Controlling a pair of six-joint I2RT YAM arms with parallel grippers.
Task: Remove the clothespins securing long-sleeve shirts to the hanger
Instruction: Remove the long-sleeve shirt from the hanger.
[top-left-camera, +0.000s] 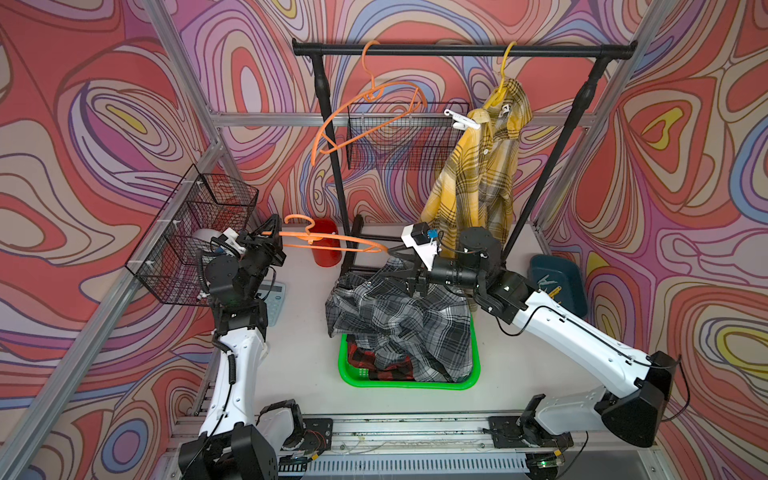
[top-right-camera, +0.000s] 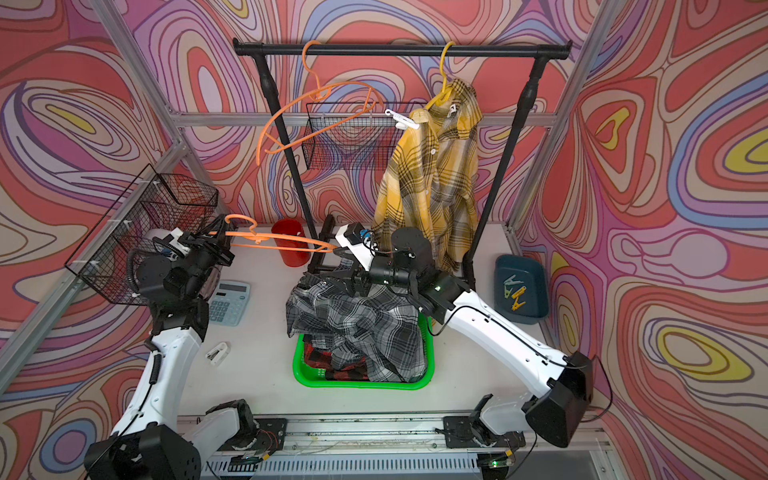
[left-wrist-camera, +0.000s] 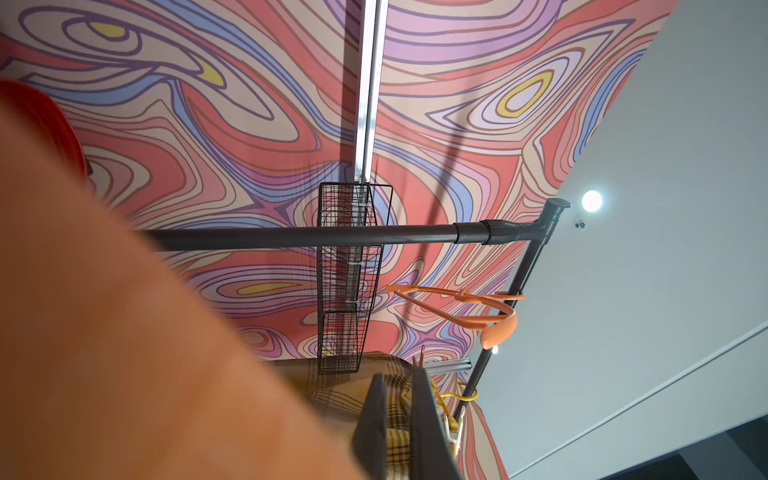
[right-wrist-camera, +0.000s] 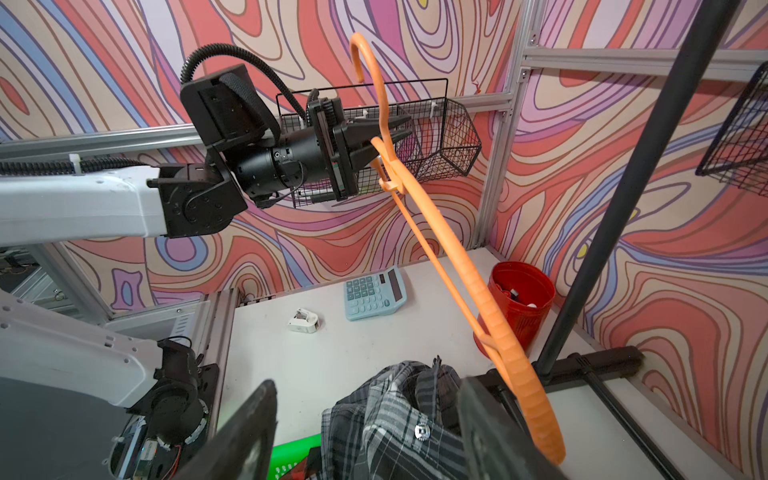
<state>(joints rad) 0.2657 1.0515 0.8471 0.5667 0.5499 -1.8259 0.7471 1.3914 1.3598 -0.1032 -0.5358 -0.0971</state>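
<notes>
Clothespin (top-left-camera: 461, 118) lies near-level, handles away from shirt (top-left-camera: 478, 174).

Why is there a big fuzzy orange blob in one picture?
Left wrist view: the held orange hanger sits very close to the lens, so it blurs; a ceiling lamp glares there too. Right wrist view: the same hanger, clamped by the left gripper, looks sharp.

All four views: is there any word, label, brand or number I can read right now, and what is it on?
Nothing legible in any view.
Keys of the calculator: markings too small and blurred to read.
The white tag at the collar of the yellow plaid shirt: too small to read.
</notes>
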